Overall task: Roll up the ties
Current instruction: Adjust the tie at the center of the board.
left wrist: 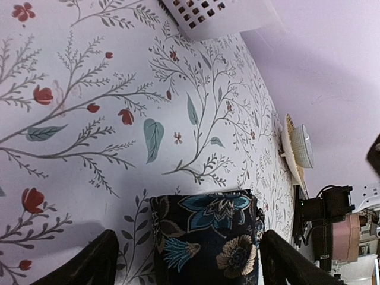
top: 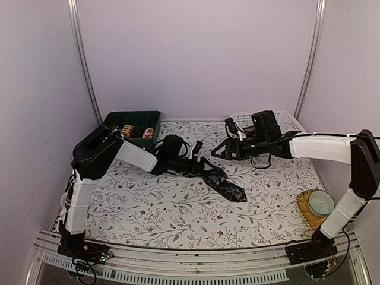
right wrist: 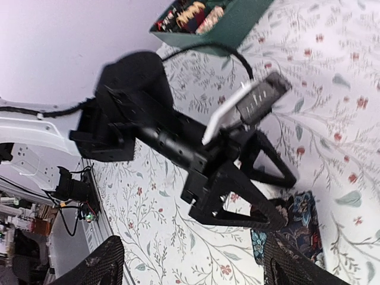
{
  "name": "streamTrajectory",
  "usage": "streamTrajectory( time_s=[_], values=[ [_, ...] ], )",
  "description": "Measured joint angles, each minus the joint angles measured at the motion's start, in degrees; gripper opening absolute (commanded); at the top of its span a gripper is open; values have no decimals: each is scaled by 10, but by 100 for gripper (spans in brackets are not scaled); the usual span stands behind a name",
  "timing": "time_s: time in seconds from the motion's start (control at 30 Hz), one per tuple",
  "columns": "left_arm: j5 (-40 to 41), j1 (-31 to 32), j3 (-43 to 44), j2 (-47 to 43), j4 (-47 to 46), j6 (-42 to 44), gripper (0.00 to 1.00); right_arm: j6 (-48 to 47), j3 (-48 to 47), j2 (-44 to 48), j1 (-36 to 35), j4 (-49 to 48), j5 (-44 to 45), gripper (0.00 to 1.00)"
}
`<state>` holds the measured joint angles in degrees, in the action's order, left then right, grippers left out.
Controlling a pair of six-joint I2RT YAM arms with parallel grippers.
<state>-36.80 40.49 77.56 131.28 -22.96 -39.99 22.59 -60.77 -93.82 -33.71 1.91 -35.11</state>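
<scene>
Left jaws wide, a finger [left wrist: 89,264] on either side of the tie [left wrist: 208,237], cloth not pinched. Right jaws wide too, fingers [right wrist: 101,264] well apart with nothing between them, hovering near the left jaws and pointed at them.

Tie flat except for a raised lump at one end, on the flowered surface [top: 148,208], about the middle. Dark cloth with blue and tan blossoms, one end between the left jaws, the rest slanting toward the near right.

In front of the right jaws: the left arm's black wrist [right wrist: 154,136] and its camera [right wrist: 255,104].

Back left, one dark green tray [top: 133,117], at least two rolled ties [top: 126,130] in its compartments. Back right, one white mesh basket [top: 285,122], partly hidden by the right arm. Near right, one pale bowl [top: 320,202] on one woven mat [top: 306,217].

On the open surface: one loose tie only.
</scene>
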Motion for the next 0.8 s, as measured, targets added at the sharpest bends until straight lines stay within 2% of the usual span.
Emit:
streamTrajectory(
  time_s=[0.17,0.33,0.5,0.8],
  values=[
    [2,-8,-33,-11,-36,-17,83,-45,-56,48,-3,48,68,99],
    [14,-29,-91,-49,-60,-36,88,-96,-72,32,-25,110,180,100],
    [43,-49,-143,-102,-68,-42,89,-131,-95,-51,-64,150,252,100],
    [106,-61,-227,-202,-74,-43,89,-163,-151,-150,-103,206,304,100]
  ],
)
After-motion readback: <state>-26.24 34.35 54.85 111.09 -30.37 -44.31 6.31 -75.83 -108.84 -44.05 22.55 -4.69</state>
